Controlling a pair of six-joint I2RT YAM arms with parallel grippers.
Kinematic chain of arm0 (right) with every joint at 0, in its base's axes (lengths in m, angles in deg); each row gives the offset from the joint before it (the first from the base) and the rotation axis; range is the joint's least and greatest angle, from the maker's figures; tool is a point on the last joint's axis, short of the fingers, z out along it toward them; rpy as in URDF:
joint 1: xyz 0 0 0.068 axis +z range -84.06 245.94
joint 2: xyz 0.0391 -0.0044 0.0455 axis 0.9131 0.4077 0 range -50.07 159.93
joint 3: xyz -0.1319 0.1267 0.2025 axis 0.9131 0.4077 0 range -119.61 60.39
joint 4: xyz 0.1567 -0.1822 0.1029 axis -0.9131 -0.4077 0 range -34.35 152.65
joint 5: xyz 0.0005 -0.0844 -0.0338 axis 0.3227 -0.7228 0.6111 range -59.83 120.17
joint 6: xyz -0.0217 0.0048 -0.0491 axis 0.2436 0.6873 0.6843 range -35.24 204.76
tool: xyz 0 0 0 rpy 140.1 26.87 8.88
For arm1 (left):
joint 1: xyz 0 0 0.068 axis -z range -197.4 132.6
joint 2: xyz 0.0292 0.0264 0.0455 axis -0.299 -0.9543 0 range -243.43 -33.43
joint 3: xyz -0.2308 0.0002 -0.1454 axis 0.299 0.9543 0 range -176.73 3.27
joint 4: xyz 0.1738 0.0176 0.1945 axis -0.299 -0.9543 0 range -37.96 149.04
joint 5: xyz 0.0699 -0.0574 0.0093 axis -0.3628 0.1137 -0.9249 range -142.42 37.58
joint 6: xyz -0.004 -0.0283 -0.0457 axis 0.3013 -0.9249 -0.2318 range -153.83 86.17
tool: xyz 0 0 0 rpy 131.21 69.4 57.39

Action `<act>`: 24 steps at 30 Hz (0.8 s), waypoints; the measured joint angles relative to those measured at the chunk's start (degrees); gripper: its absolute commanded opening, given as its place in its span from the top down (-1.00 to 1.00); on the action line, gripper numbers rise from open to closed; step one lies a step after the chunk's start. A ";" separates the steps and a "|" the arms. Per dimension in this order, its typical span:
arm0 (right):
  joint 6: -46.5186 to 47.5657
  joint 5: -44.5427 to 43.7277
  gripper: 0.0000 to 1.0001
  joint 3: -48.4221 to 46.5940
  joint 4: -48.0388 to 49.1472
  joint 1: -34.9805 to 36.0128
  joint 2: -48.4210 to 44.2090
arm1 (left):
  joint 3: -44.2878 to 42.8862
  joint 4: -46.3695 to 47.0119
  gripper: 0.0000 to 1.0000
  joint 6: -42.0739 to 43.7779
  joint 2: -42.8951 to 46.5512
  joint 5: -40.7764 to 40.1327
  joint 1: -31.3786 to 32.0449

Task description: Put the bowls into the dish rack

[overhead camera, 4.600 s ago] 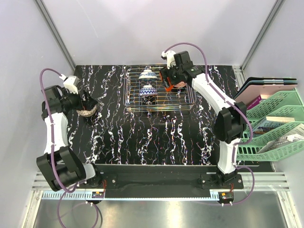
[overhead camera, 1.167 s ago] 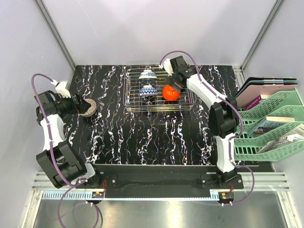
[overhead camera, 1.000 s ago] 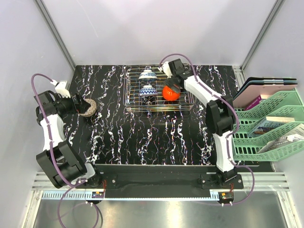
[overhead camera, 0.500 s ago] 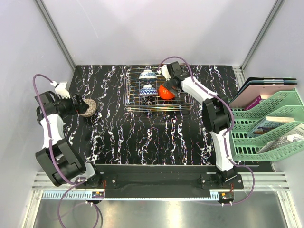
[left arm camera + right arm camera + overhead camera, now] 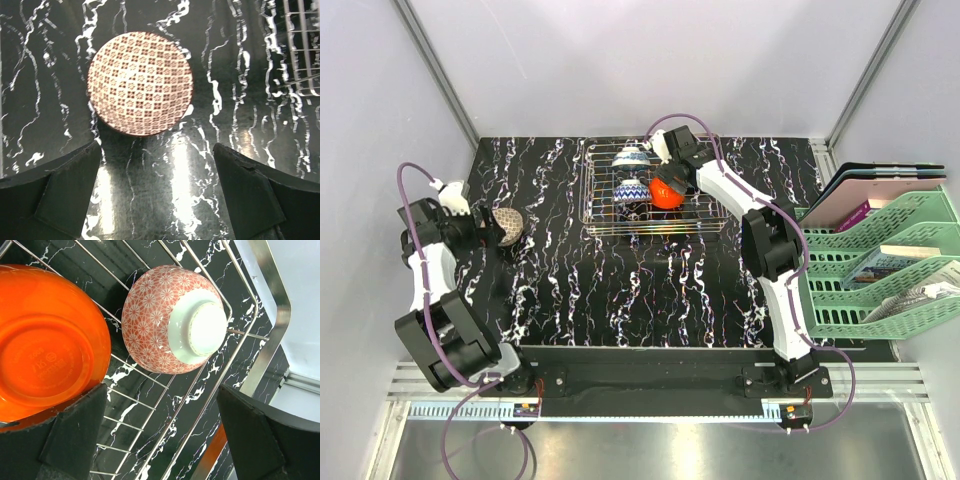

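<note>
1. We are locating the last loose bowl. The brown-patterned bowl [image 5: 140, 82] is lying on the table [image 5: 620, 290], well left of the dish rack [image 5: 610, 224] and just ahead of the left fingers [image 5: 65, 195].
2. We are judging it to be glazed ceramic: rigid, moderately heavy, slick and breakable.
3. Its patterned inside is facing the wrist camera and its rim is visible. We are therefore advising a pinch on one wall at the rim, since a span across the rounded body may slip.
4. Both pairs of fingers are standing wide and holding nothing. The right fingers [image 5: 75, 435] are hovering over the orange bowl [image 5: 45, 360] and red-patterned bowl [image 5: 172, 320] in the rack.
5. The table is looking hard and glossy, so a drop is risking chips.
6. Blue-patterned bowls [image 5: 630, 158] are occupying the rack's left part. The right arm is hiding the rest, so we cannot confirm free room.
</note>
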 measured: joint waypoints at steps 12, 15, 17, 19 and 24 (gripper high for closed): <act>-0.22 -0.68 -0.99 2.64 0.33 0.02 -1.55 | 0.07 0.13 -0.98 -0.13 -8.11 -8.96 -0.50; -0.94 -0.24 -0.99 7.10 -0.02 0.24 -5.27 | -1.01 0.17 -0.98 -0.83 -11.37 -10.67 -0.52; -1.53 0.33 -0.99 9.86 -0.09 0.42 -8.68 | -2.73 0.44 -0.98 -1.57 -14.14 -11.63 -0.52; -2.03 1.05 -0.99 11.87 -0.11 0.59 -12.20 | -4.24 0.57 -0.98 -2.01 -16.11 -12.17 -0.52; -2.56 1.70 -0.99 14.99 0.33 0.76 -21.35 | -7.37 2.01 -0.98 -2.97 -19.17 -12.79 -0.52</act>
